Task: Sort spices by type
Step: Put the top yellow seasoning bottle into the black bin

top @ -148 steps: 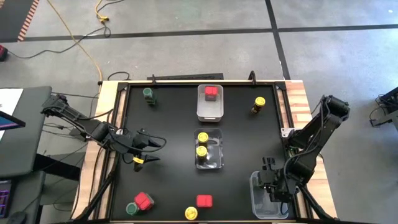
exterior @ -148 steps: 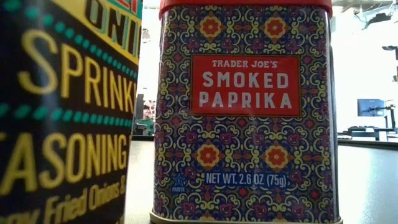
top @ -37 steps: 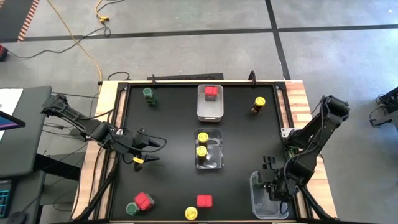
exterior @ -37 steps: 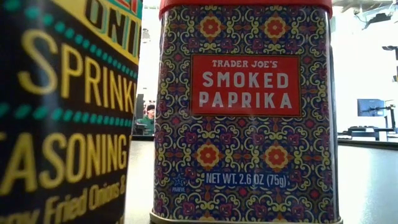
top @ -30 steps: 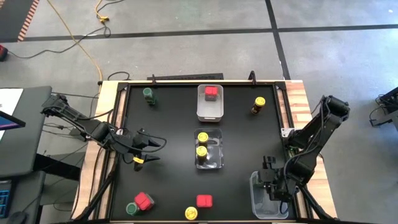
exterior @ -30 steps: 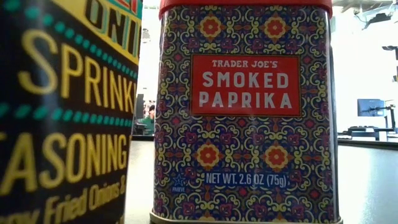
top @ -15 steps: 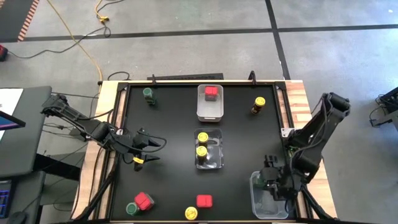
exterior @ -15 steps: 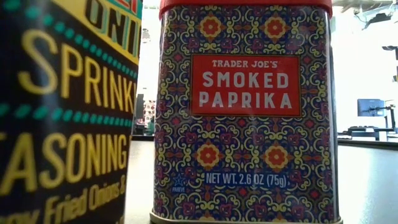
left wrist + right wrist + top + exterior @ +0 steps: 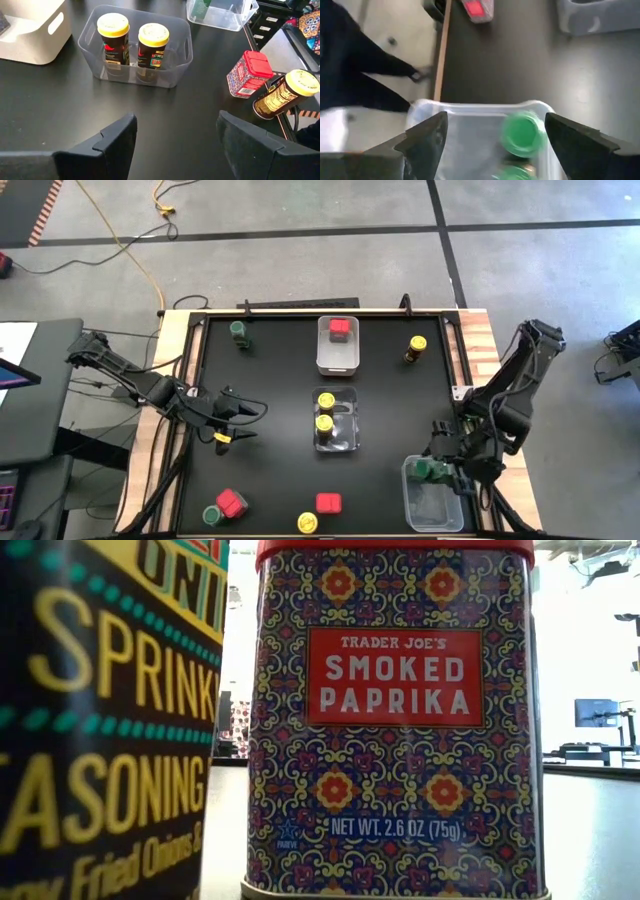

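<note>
My right gripper (image 9: 447, 457) hangs open above the clear bin (image 9: 412, 510) at the near right corner. A green-lidded jar (image 9: 522, 131) stands in that bin below its fingers, clear of them. My left gripper (image 9: 240, 423) waits open at the left side, with nothing between its fingers (image 9: 120, 135). Two yellow-lidded jars (image 9: 325, 412) stand in the centre clear bin. A red tin (image 9: 340, 330) sits in the white bin. Loose on the table are a green jar (image 9: 239, 332), a yellow jar (image 9: 416, 349), a red tin (image 9: 328, 503) and others.
At the near left stand a red tin (image 9: 232, 503) and a green jar (image 9: 213, 516), and a yellow jar (image 9: 307, 523) stands at the near edge. The low view is filled by a smoked paprika tin (image 9: 390, 720) and a dark jar (image 9: 100, 720).
My right gripper has risen out of the near-right clear bin and drawn a little toward the far edge, tipping less steeply down. The green-lidded jar stays in the bin and now shows beneath it.
</note>
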